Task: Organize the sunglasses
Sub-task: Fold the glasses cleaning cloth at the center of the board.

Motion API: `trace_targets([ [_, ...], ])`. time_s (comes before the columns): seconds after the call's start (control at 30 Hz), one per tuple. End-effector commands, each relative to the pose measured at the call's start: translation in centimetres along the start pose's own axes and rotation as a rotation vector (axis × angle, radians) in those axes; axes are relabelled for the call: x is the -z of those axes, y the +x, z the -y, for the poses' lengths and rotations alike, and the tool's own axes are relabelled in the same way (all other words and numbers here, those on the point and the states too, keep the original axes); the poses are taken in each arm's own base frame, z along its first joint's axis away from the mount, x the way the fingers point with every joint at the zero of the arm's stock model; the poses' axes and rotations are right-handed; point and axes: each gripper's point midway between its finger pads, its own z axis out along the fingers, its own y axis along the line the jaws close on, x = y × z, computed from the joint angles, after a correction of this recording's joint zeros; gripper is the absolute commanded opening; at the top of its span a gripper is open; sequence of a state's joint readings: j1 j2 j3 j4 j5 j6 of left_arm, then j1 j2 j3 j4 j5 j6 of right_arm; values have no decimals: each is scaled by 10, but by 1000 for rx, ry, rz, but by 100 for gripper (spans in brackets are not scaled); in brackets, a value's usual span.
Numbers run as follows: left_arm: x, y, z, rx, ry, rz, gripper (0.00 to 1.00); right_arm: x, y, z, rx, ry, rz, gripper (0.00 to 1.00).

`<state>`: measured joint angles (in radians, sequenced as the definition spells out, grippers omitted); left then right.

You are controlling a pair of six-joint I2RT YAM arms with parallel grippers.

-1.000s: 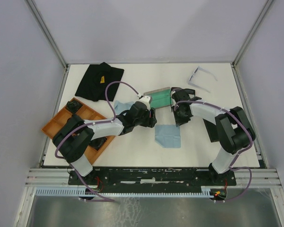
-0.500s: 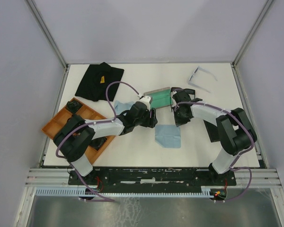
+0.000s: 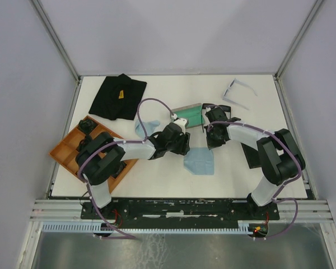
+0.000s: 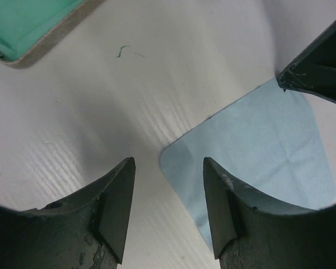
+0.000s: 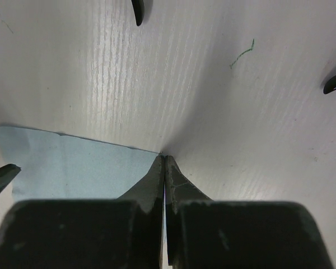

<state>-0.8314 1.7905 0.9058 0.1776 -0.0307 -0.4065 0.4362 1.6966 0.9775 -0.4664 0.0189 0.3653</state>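
The right gripper has its fingers pressed flat together, tips at one corner of the light blue cloth. Whether any fabric is caught I cannot tell, and from overhead the wrist hides the tips. The left gripper stands parted and empty over a neighbouring corner. Only the overhead view shows the lavender-framed sunglasses, on the table at one o'clock from the right gripper, well apart. Both arms reach inward, wrists tipped down.

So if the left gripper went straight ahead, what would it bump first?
Probably the light blue cloth: its corner lies just ahead between the left gripper's open fingers, flat on the table. Depth is unclear.
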Motion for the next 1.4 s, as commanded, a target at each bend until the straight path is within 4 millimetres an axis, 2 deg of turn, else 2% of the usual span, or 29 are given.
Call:
trace_targets([
  [0.0, -7, -15, 7, -107, -37, 34, 57, -2, 1, 2, -17, -1, 12, 0],
  [0.37, -12, -4, 1, -201, -147, -18, 43, -6, 3, 2, -23, -12, 5, 0],
  [0.7, -7, 19, 1, -235, -188, -65, 39, -5, 4, 3, -22, -11, 6, 0],
  [1.07, -11, 43, 1, -268, -202, -110, 32, -6, 4, 3, -25, -15, 7, 0],
  [1.37, -12, 49, 2, -270, -182, -114, 9, -6, 5, 1, -37, -30, 15, 0],
])
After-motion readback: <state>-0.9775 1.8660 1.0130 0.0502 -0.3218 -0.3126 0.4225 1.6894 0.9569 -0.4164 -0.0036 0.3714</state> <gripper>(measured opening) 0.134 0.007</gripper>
